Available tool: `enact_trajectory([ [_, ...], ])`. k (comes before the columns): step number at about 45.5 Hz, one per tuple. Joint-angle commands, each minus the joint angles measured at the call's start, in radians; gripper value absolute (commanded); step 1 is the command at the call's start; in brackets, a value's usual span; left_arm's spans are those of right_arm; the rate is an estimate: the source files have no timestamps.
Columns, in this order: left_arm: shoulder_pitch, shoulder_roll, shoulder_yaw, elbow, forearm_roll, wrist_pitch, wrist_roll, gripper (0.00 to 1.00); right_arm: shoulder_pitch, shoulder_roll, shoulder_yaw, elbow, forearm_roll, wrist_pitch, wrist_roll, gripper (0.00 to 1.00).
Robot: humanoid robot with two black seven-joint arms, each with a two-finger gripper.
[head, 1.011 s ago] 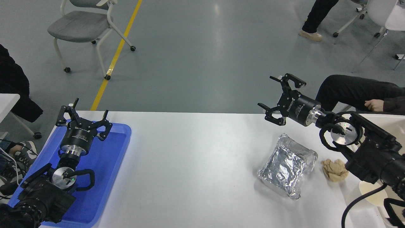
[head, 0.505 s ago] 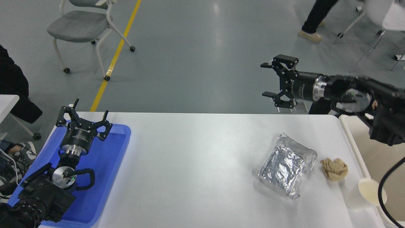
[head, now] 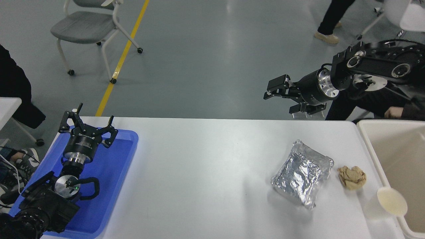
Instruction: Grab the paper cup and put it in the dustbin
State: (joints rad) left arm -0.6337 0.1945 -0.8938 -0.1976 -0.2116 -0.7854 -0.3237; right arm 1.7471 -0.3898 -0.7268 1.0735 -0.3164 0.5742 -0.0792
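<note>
The paper cup [head: 391, 200] is small and white with a cream inside. It stands upright near the table's front right, right beside the dustbin's rim. The dustbin [head: 398, 156] is a large cream tub at the right edge, partly cut off by the picture. My right gripper [head: 282, 99] is open and empty. It is held high over the table's far edge, pointing mostly down and tilted left, far from the cup. My left gripper [head: 89, 122] is open and parked over the blue tray [head: 113, 166] at the lower left.
A foil tray [head: 302, 174] and a crumpled brown paper ball [head: 352, 177] lie on the table [head: 199, 172] left of the cup. A seated person's hand [head: 393, 113] shows behind my right arm. A chair [head: 89, 23] stands on the floor beyond.
My right hand has stayed high near the table's far edge. The gripper has turned to point mostly down. The cup and the dustbin now show unobstructed.
</note>
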Motion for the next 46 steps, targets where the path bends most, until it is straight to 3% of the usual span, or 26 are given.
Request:
enact_trajectory([
  [1,0.0,0.0,0.001,0.003,0.0,0.0,0.0,1.0,0.124,0.06,-0.147,0.195,-0.155,0.001,-0.005,1.0],
  [12,0.0,0.0,-0.001,0.0,0.0,0.0,0.0,1.0,0.256,0.078,-0.241,0.293,-0.13,0.069,-0.004,1.0],
  [22,0.0,0.0,-0.001,0.0,0.0,0.0,0.0,1.0,0.394,0.074,-0.367,0.404,0.062,0.108,-0.004,1.0],
  [34,0.0,0.0,0.001,0.003,0.0,0.0,0.0,1.0,0.503,0.072,-0.451,0.453,0.2,0.133,-0.004,1.0],
  [46,0.0,0.0,0.001,0.0,0.0,0.0,0.002,1.0,0.535,0.077,-0.537,0.462,0.201,0.125,-0.004,1.0],
])
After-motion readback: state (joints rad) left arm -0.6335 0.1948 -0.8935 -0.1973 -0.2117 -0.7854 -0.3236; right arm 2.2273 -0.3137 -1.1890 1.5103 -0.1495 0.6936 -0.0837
